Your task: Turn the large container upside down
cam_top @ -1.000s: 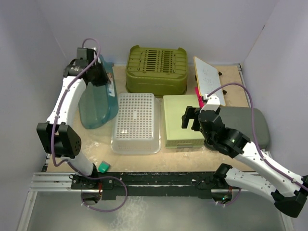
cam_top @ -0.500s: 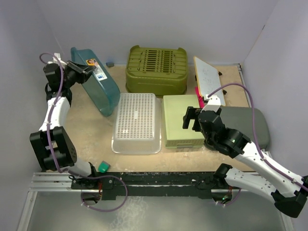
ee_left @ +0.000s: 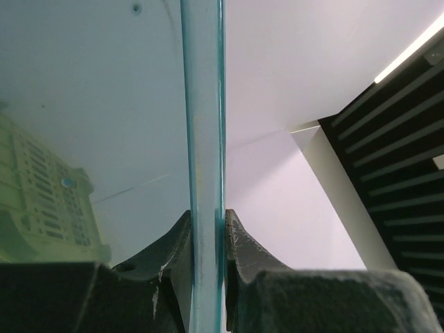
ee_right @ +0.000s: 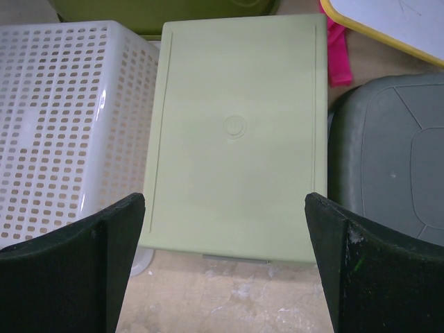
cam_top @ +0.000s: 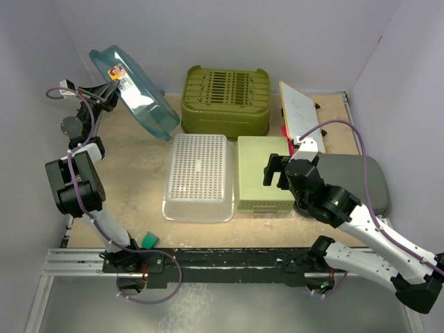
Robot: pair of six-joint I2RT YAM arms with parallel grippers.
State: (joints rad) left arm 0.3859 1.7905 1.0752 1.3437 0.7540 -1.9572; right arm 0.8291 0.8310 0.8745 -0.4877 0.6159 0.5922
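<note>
Pinching large container (cam_top: 139, 87) by thin rim with left hand (cam_top: 105, 94), airborne and tilted at 10 o'clock over tabletop (cam_top: 132, 180). Could pivot or slip from that edge grip onto white basket (cam_top: 198, 173). At 4 o'clock, right hand (cam_top: 275, 170) spread wide, empty.

Bare table (cam_top: 132, 180) lies open left of the white basket (cam_top: 198, 177); the teal container (cam_top: 135, 90), held aloft, overhangs its rear corner; basket, pale green box (cam_top: 253, 166), grey tub (cam_top: 350, 177) and olive crate (cam_top: 225, 104) crowd the rest, leaving only narrow gaps.
</note>
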